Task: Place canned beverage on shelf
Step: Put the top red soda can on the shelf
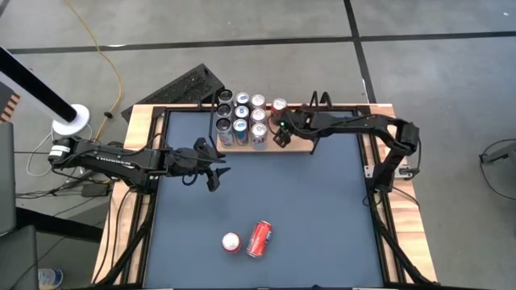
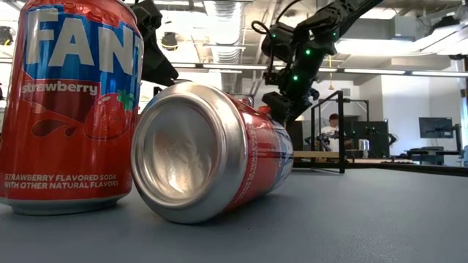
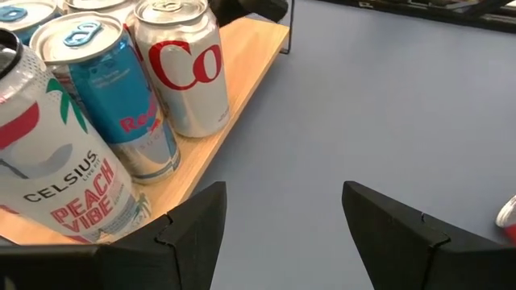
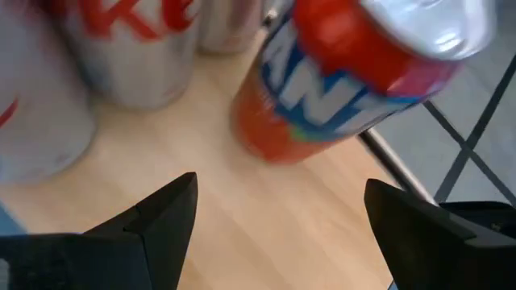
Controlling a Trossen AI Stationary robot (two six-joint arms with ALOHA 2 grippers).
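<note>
Left arm (image 1: 121,159) reaches in from the left edge of the worktop, stretched nearly level, forearm pointing toward the middle. Left gripper (image 1: 216,169) hangs over the left-centre of the worktop; fingers (image 3: 193,229) stand apart with a clear gap in the wrist view, nothing between them.

Right arm (image 1: 363,129) comes from the right edge, bends at the elbow by the far right corner, then runs along the far side toward the centre. Right gripper (image 1: 280,135) sits at the far-centre, wrist tilted downward. Its fingers (image 4: 161,217) are spread wide, empty. In the low view the right arm (image 2: 307,51) descends from above, green lights showing on the wrist.
</note>
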